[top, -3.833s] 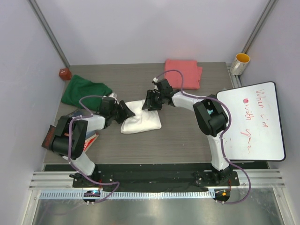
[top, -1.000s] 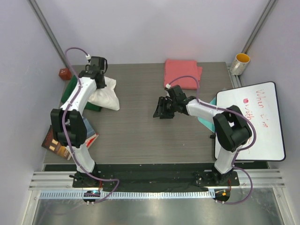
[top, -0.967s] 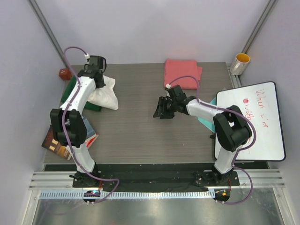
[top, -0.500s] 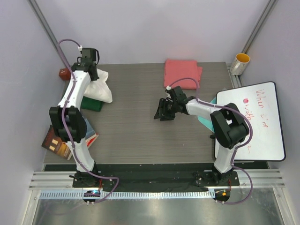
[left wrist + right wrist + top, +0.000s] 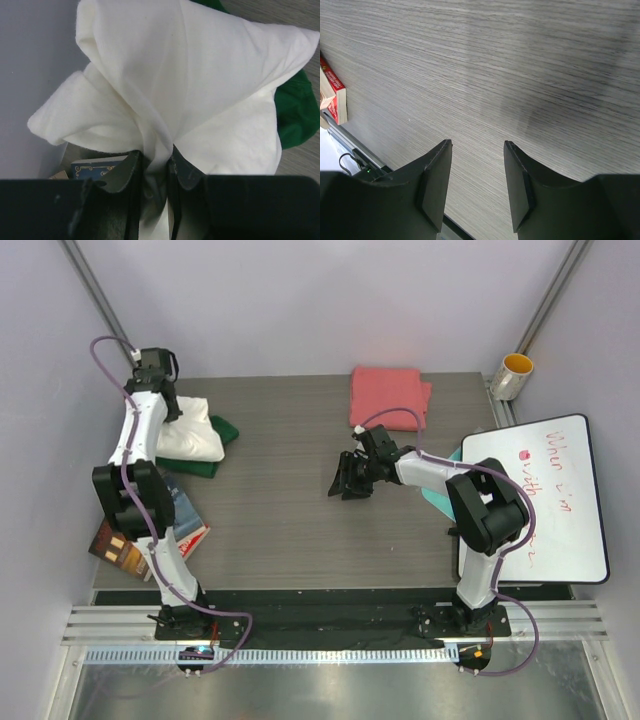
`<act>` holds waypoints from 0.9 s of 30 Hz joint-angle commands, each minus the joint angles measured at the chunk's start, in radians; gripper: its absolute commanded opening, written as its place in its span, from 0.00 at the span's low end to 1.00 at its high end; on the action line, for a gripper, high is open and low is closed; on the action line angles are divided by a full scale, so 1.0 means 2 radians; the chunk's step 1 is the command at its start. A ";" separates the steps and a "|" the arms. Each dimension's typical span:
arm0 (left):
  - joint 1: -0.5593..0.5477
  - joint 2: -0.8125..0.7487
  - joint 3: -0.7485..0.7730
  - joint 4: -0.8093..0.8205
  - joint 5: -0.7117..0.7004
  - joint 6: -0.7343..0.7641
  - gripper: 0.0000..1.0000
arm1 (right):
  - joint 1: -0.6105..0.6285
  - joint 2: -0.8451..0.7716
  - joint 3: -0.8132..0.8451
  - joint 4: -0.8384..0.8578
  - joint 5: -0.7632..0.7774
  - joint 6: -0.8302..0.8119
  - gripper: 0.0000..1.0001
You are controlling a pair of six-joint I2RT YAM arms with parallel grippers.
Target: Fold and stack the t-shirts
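While the left gripper (image 5: 155,167) clamps one bunched fold of the white t-shirt (image 5: 200,75) over the dark green t-shirt (image 5: 296,117) at the far-left corner of the table (image 5: 300,540), that single pinch could let the folds slump askew on release; right gripper (image 5: 477,167) hangs mid-table, jaws apart, empty.

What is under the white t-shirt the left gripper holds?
The dark green t-shirt lies under the white t-shirt, showing only along its right and near edges. How far it reaches beneath is covered. A blue book shows its corner below the fold by the left gripper.
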 commanded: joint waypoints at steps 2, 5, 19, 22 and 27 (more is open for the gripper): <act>0.017 0.029 0.025 0.002 0.009 -0.007 0.00 | -0.002 -0.004 0.008 0.012 -0.008 0.001 0.51; 0.017 0.042 0.038 0.000 0.005 -0.010 0.00 | -0.002 -0.006 0.006 0.012 -0.008 0.002 0.51; 0.017 0.070 0.041 0.044 -0.074 -0.016 0.53 | -0.002 -0.018 -0.002 0.012 -0.023 0.006 0.51; 0.017 0.074 0.049 0.032 -0.097 -0.023 0.56 | -0.001 -0.017 -0.002 0.013 -0.022 0.007 0.51; 0.017 0.055 0.018 0.040 -0.142 -0.044 0.70 | -0.002 -0.019 -0.006 0.018 -0.027 0.011 0.50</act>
